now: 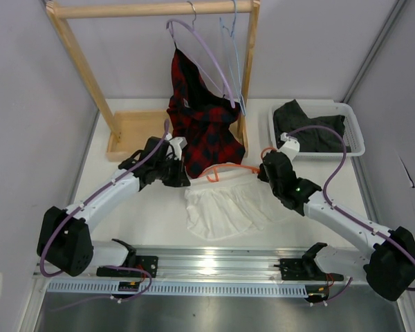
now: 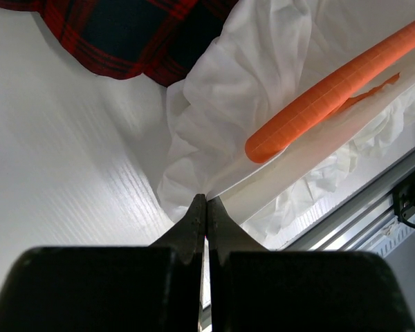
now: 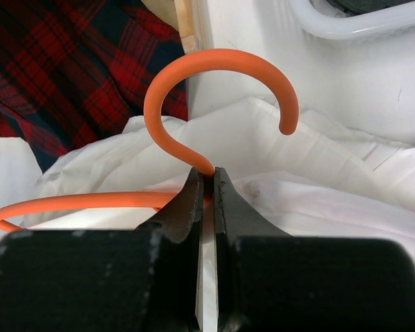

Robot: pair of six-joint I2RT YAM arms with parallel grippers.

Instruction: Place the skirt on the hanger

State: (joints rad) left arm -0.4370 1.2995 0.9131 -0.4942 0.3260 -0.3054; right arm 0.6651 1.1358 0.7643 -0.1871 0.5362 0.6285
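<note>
Right gripper (image 3: 206, 174) is pressed together on the hanger (image 3: 218, 58), at the neck just under its hook. Left gripper (image 2: 206, 202) is closed too, seemingly pinching the skirt (image 2: 263, 62) edge, though the tips hide the cloth. The skirt's waist is held up off the worktop (image 1: 138, 214) between both grippers, with the hanger bar across it.

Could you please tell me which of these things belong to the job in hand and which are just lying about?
Job in hand: skirt, orange hanger, left hand shut on the skirt's edge, right hand shut on the hanger's neck.

Lying about: plaid garment, lilac hanger, blue wire hanger, dark cloth, white basket, wooden rack.
</note>
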